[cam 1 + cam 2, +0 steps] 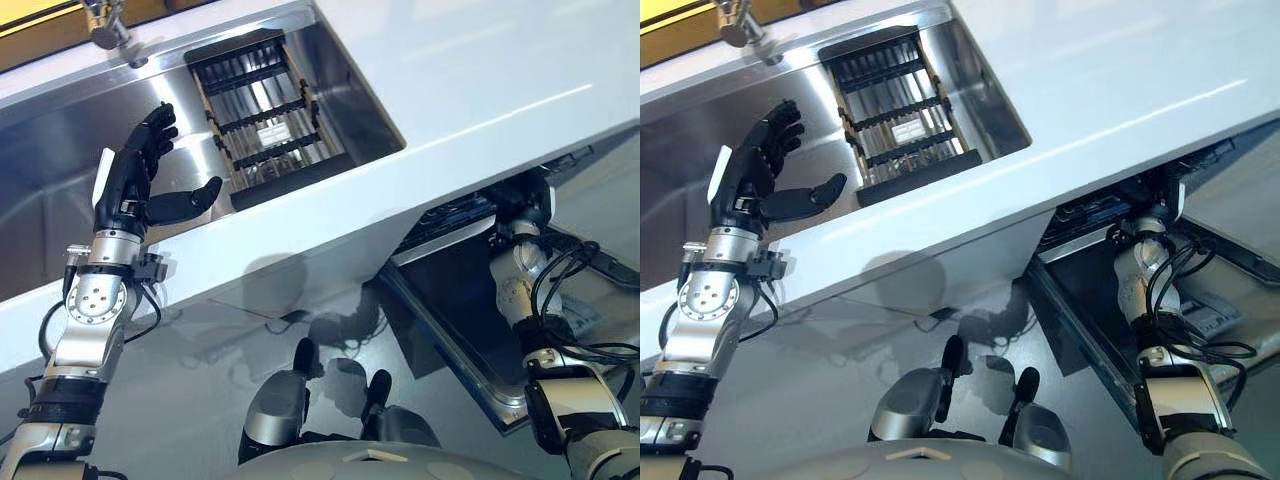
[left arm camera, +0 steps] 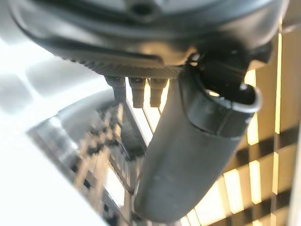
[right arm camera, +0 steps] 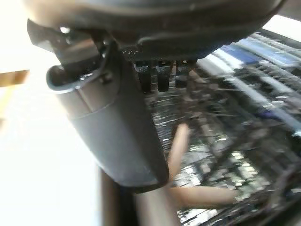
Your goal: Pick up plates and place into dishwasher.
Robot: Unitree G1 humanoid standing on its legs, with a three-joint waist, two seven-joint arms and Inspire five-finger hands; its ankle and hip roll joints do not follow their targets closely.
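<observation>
Left robot hand (image 1: 140,170) hangs released over the sink (image 1: 60,130); right robot hand's (image 3: 117,122) grip unclear.

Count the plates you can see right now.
0. No plate is in the sink or its dish rack. The left robot hand holds nothing. The dishwasher interior under the counter is mostly hidden.

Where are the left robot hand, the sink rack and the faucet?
Left robot hand (image 1: 135,180), left eye view, on its palm.
Rack (image 1: 265,120), left eye view, on its middle bars.
Faucet (image 1: 108,30), left eye view, on its base.
</observation>
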